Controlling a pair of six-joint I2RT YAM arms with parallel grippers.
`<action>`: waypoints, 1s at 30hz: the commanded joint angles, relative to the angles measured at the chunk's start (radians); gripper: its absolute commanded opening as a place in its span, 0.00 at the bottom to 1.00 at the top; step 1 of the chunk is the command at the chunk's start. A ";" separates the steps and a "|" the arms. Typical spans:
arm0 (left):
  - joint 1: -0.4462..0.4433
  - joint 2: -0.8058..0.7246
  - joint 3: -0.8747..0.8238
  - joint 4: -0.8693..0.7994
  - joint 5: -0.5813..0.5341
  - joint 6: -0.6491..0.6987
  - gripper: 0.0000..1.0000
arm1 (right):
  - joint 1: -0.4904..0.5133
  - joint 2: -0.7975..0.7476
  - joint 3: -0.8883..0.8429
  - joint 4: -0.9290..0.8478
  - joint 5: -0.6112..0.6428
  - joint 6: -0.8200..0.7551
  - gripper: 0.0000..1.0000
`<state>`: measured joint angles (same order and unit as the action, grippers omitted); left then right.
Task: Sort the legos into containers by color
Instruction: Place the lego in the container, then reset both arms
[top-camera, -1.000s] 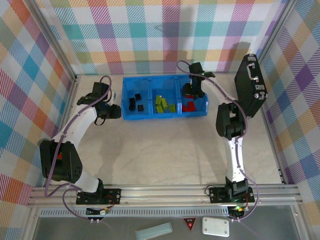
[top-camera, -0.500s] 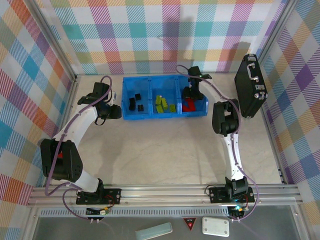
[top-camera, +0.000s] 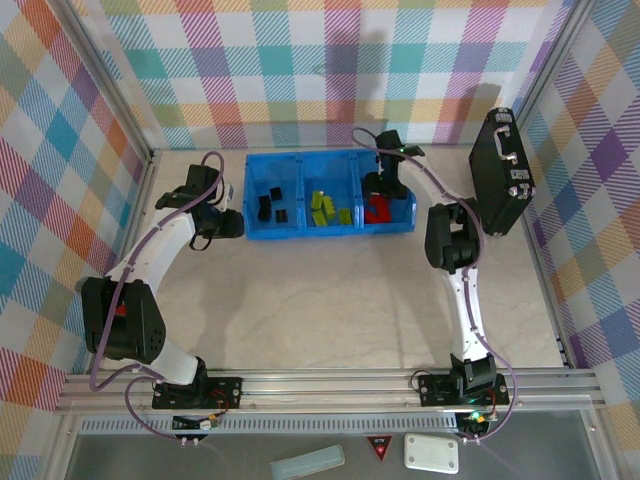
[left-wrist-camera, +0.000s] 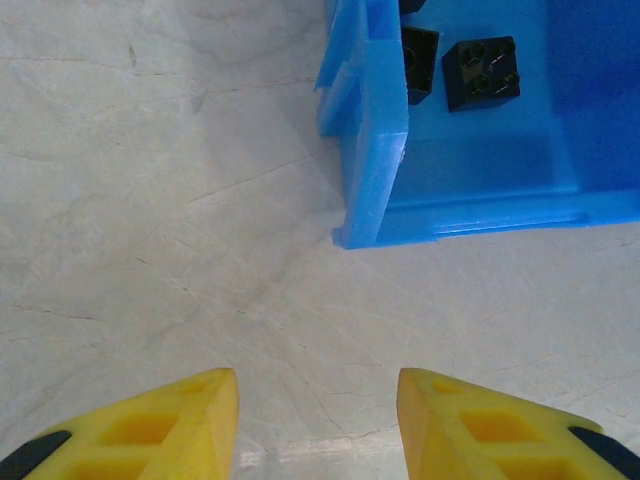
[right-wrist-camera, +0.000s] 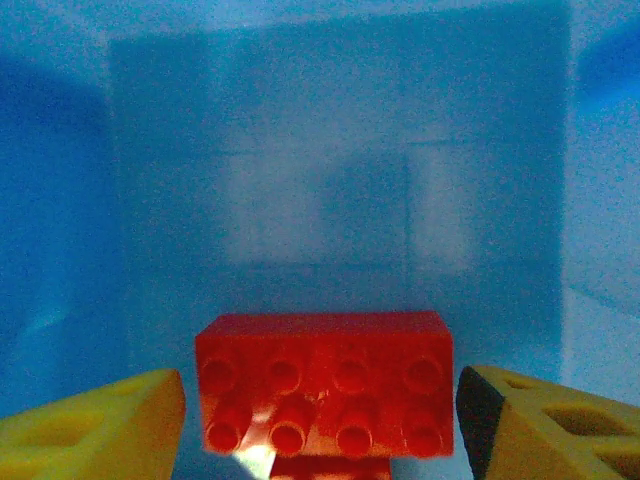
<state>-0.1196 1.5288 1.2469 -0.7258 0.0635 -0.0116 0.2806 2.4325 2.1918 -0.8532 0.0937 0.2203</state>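
Right gripper (right-wrist-camera: 320, 382) is hanging released, a red studded plastic brick (right-wrist-camera: 324, 370) lying between its fingers. The brick is probably light, rigid and slick, so pinching its short ends suits. Left gripper (left-wrist-camera: 318, 376) is gaping empty.

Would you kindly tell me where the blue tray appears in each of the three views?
Top external: blue tray lies far centre, three compartments across.
Left wrist: a corner of its left compartment sits upper right.
Right wrist: its inner walls stand behind a red brick.
Shared landmark: the bricks inside: black bricks tie top to left wrist, red bricks to right wrist.
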 joint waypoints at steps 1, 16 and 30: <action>0.012 -0.042 -0.010 0.011 0.022 -0.018 0.46 | -0.006 -0.118 -0.010 -0.038 -0.005 -0.003 0.73; 0.012 -0.096 0.048 -0.051 0.079 -0.153 0.54 | -0.007 -0.490 -0.343 -0.019 0.046 -0.068 0.75; 0.011 -0.216 -0.232 0.246 -0.090 -0.264 0.87 | -0.040 -0.947 -1.007 0.229 0.205 -0.030 0.96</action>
<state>-0.1188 1.3514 1.0676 -0.5831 0.0593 -0.2470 0.2497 1.5410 1.2762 -0.7151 0.2272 0.1780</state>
